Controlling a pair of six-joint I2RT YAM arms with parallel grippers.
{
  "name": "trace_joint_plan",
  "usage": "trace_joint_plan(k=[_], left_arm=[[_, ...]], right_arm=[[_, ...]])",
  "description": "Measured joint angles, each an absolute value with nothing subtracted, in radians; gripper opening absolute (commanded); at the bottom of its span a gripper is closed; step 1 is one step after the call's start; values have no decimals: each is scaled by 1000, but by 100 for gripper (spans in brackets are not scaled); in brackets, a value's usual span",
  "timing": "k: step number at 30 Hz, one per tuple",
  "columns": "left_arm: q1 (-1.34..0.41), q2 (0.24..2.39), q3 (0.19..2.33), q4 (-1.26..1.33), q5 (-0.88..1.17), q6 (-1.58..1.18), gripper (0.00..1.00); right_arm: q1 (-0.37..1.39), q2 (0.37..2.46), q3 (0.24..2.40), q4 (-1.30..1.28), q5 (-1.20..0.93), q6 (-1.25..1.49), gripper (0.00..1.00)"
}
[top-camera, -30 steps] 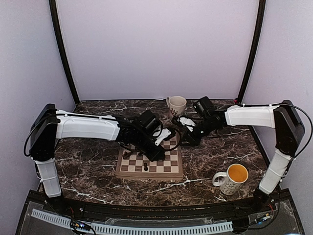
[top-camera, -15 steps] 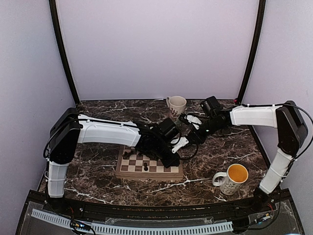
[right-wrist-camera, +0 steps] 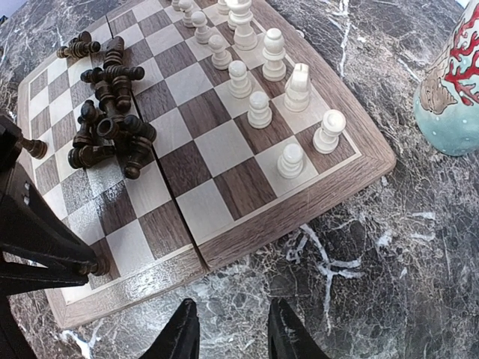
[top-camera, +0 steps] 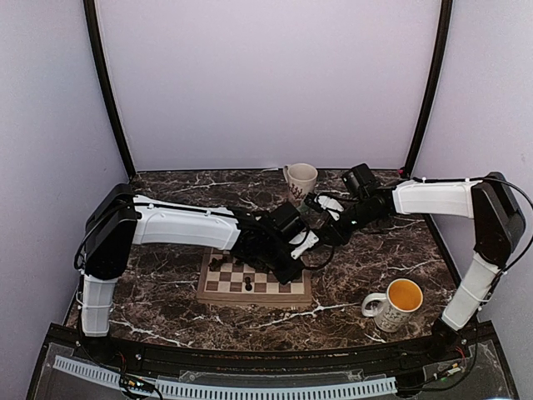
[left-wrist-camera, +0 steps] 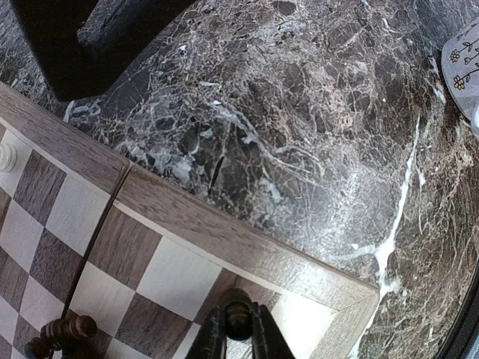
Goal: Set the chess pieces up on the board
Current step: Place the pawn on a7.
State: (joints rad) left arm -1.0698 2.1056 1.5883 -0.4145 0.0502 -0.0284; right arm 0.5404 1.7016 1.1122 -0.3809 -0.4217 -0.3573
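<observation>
The board [right-wrist-camera: 217, 202] lies on the marble desk [right-wrist-camera: 359, 247], towards the near middle. The white pieces [right-wrist-camera: 258, 108] stand upright in two rows along one side. The dark pieces [right-wrist-camera: 112, 112] lie toppled in a heap on the other half, a few scattered beside it. A patterned mug [top-camera: 301, 179] stands beyond the board's far edge, and a mug with a yellow inside [top-camera: 393, 306] sits well apart at the near right.

The left arm [top-camera: 179, 225] reaches across the far part of the board, and in the top view it hides much of that part. The left gripper [left-wrist-camera: 238, 336] has its jaws closed on the head of one dark piece [left-wrist-camera: 238, 313]. That piece stands upright on a square close to the board's corner. The right gripper [right-wrist-camera: 233, 333] hangs over bare marble just off the board's edge. Its jaws are parted with nothing between them, and the patterned mug is close on one side.

A second ago the left arm's shoulder sat further left, and its gripper hung over the board's middle. It has since swung right to the near right corner. The right gripper has drawn back a little to the right. Over the last half second both have barely shifted.
</observation>
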Motion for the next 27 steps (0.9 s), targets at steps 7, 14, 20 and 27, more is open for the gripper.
trace_joint_plan(k=[7,14,20,27], left_arm=[[-1070,2108,1588,-425,38,-49,27],[-1070,2108,1588,-429,55,-53,25],[-1070,2108,1588,-417,81,-53,24],[-1070,2108,1581,-418,86,-53,27]], right_arm=[[540,1702,1112,-381,-430,-357,33],[540,1702,1112,-381,-431,-357,33],[540,1702,1112,-381,-435,-357,34],[540,1702,1112,-381,-438,-357,34]])
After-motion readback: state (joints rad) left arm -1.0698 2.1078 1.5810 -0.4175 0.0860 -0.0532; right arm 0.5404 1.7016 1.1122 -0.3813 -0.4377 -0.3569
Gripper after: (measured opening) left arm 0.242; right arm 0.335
